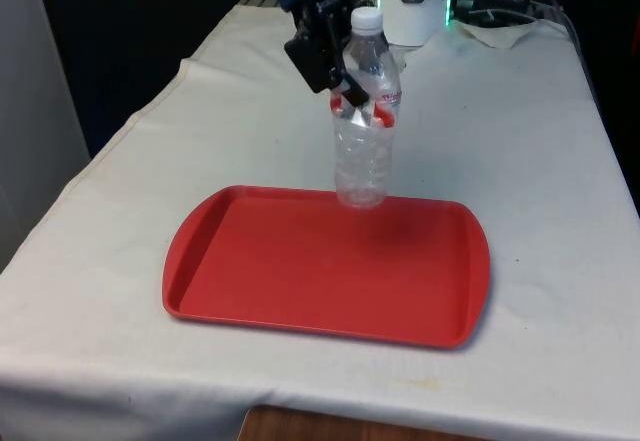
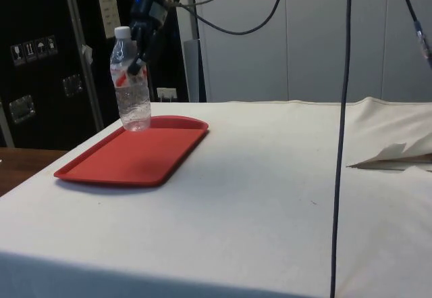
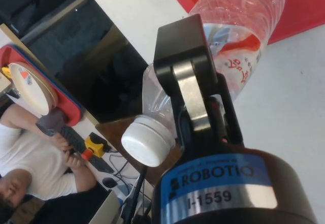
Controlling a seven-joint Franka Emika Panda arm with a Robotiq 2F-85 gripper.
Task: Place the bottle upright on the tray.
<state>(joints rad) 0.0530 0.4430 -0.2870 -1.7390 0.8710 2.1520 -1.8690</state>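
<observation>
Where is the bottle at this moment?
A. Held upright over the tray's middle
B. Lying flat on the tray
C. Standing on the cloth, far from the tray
A: the end effector grips the clear bottle upright, its base over the red tray's middle.

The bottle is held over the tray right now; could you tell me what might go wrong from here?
1. The bottle hangs over the red tray's middle, so lowered straight down, its base might meet the tray floor unevenly and tip.
2. The gripper clamps it high, near the label; the thin clear plastic could flex and the bottle swing or slip on release.
</observation>
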